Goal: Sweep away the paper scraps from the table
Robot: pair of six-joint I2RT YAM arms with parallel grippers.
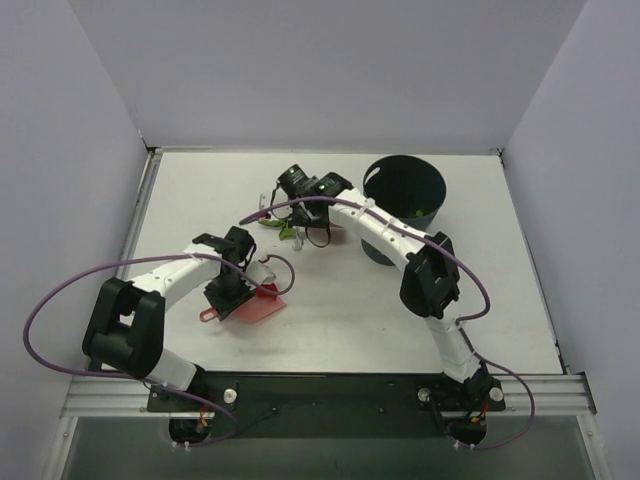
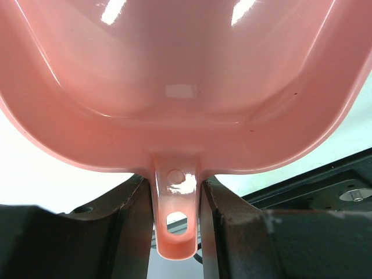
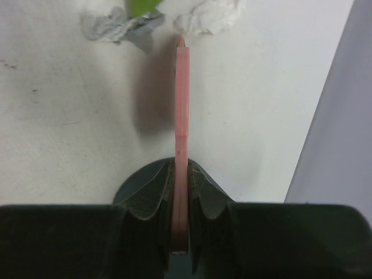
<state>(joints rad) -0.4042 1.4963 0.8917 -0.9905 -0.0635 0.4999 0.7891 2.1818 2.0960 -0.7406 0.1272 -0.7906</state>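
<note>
My left gripper point(image 1: 228, 292) is shut on the handle point(image 2: 175, 215) of the pink dustpan point(image 1: 258, 307), which rests low on the table point(image 1: 480, 300) left of centre. The empty pan fills the left wrist view point(image 2: 180, 87). My right gripper point(image 1: 290, 200) is shut on the pink brush point(image 3: 182, 116), seen edge-on, at the far middle of the table. The paper scraps lie just past the brush tip: a grey one point(image 3: 116, 26), a green one point(image 3: 142, 6) and a white one point(image 3: 209, 14). From above, green scraps point(image 1: 272, 223) show beside the right gripper.
A dark round bin point(image 1: 405, 190) stands at the back right with a green bit point(image 1: 418, 212) inside. The right arm reaches in front of it. White walls close the table on three sides. A metal rail point(image 1: 330, 390) runs along the near edge.
</note>
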